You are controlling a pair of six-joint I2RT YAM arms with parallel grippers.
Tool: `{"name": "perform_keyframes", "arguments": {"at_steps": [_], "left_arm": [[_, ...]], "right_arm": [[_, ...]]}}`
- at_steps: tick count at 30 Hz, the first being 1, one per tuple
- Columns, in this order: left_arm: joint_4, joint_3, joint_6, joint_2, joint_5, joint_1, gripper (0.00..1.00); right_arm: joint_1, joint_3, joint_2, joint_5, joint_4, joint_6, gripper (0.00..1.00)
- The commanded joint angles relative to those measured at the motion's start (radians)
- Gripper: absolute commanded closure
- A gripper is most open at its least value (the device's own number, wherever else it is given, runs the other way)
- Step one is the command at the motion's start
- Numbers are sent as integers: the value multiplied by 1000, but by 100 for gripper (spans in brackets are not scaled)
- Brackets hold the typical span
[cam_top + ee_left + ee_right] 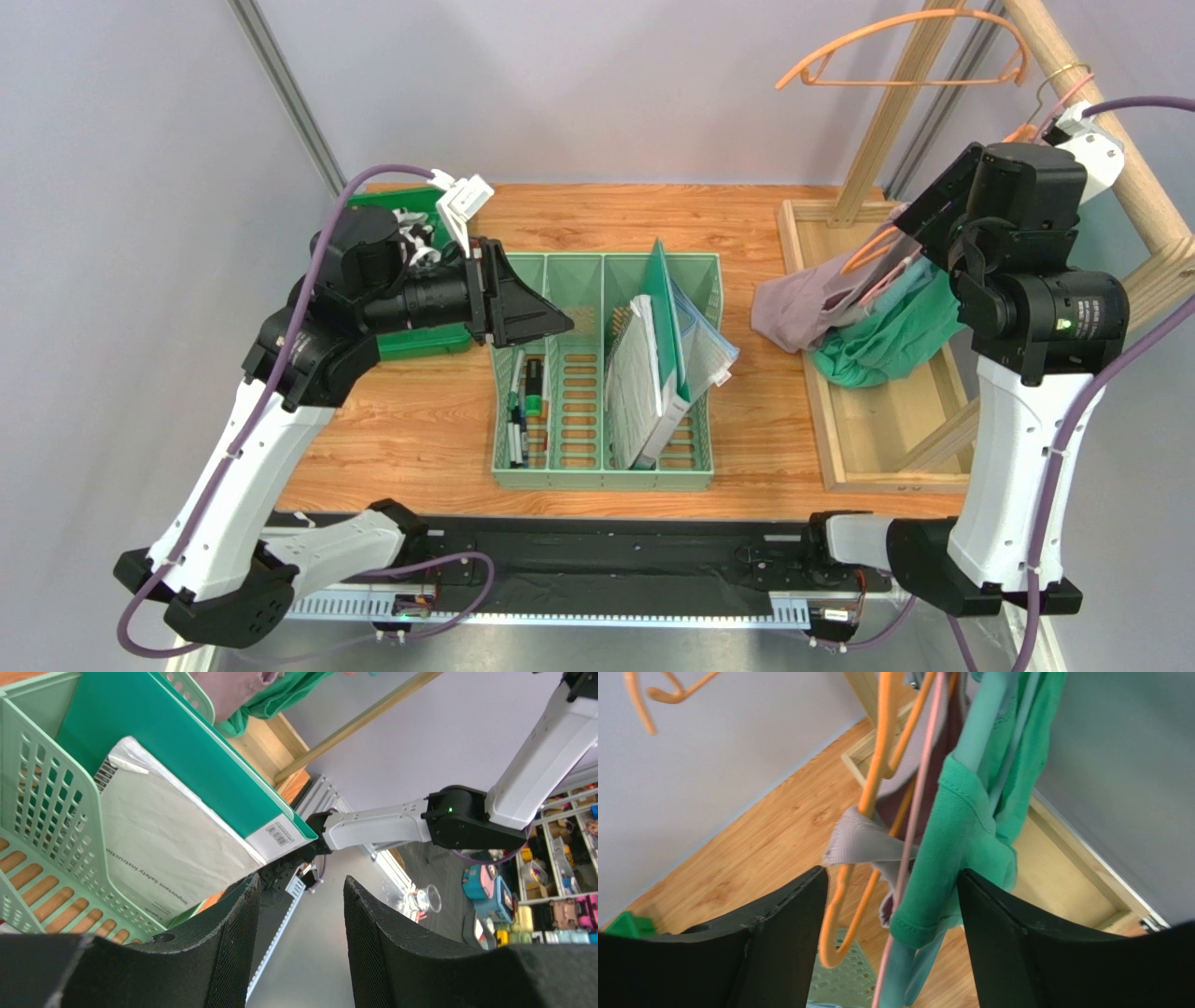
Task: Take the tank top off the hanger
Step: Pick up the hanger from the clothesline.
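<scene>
Two garments hang from the wooden rack (905,84) on the right. A mauve-grey one (802,308) hangs by a grey strap (868,843) over an orange hanger (878,777). A green one (884,347) sits on a teal hanger (980,714), and a thin pink hanger (922,791) is between them. I cannot tell which garment is the tank top. My right gripper (892,875) (909,231) is open, its jaws standing either side of the hanger ends, with the green shoulder (948,882) against the right finger. My left gripper (302,880) (540,311) is open and empty above the green basket (603,476).
The basket holds pens (522,406) and upright booklets with a teal folder (659,357). An empty orange hanger (898,63) hangs at the top of the rack. A dark green box (407,224) sits behind my left arm. The rack's wooden base frame (828,434) lies on the table.
</scene>
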Motion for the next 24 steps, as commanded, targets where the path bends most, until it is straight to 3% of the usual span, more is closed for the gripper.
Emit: {"name": "perform_keyframes", "arguments": {"at_steps": [1,4,16,24], "left_arm": [[-55,58,82,2,4,-33,47],[-69,52,101,-7,-16,-33,47],[-54,74,87,33,-4,-33,47],[-48,72,72,33,19,-33,47]], "right_arm": [[-2,-39,-42,114,-101,38,33],[-2,-59,-49,136,-98,44,41],[-2,-80,-92,143,-83,32,46],[-5,-140,-92,123,-7,56,57]]}}
